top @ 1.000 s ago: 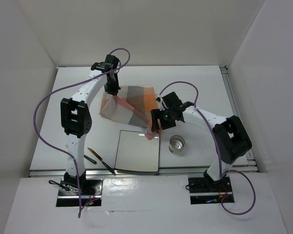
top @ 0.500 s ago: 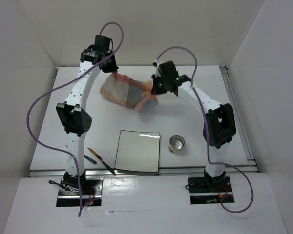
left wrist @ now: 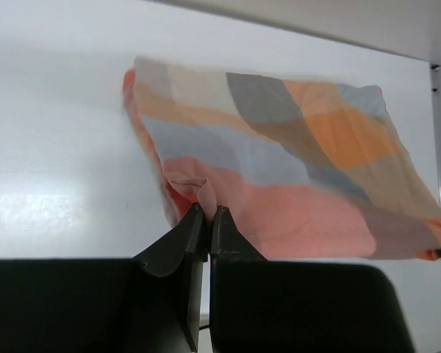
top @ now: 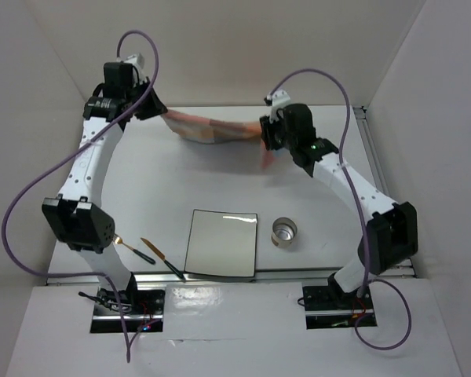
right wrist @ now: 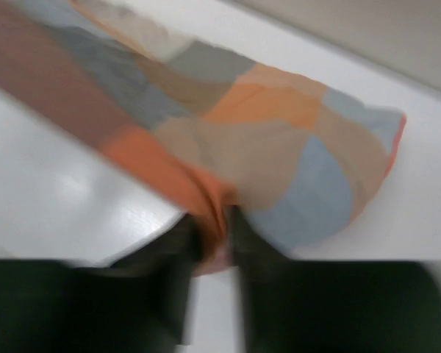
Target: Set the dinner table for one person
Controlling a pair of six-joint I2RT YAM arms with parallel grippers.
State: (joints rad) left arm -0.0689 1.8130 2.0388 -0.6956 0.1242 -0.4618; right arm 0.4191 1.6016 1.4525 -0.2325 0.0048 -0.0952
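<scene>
An orange, blue and grey checked cloth [top: 212, 128] hangs stretched between my two grippers above the far part of the dinner table [top: 330, 181]. My left gripper [top: 160, 112] is shut on its left end; in the left wrist view the fingers [left wrist: 208, 213] pinch a fold of the cloth [left wrist: 279, 162]. My right gripper [top: 268, 141] is partly open around the right end, where a short tail dangles. The right wrist view is blurred, but it shows orange cloth [right wrist: 264, 140] bunched between the right gripper's [right wrist: 215, 224] jaws.
A square white plate [top: 221, 243] lies near the front edge, with a metal cup [top: 284, 232] to its right. Dark-handled cutlery [top: 158, 257] and a gold fork [top: 124, 242] lie left of the plate. White walls enclose the table; a rail [top: 381, 181] runs along its right side.
The cloth lay crumpled mid-table with the right gripper at its near corner. Both arms have since lifted it, carried it toward the far wall and pulled it out sideways.
</scene>
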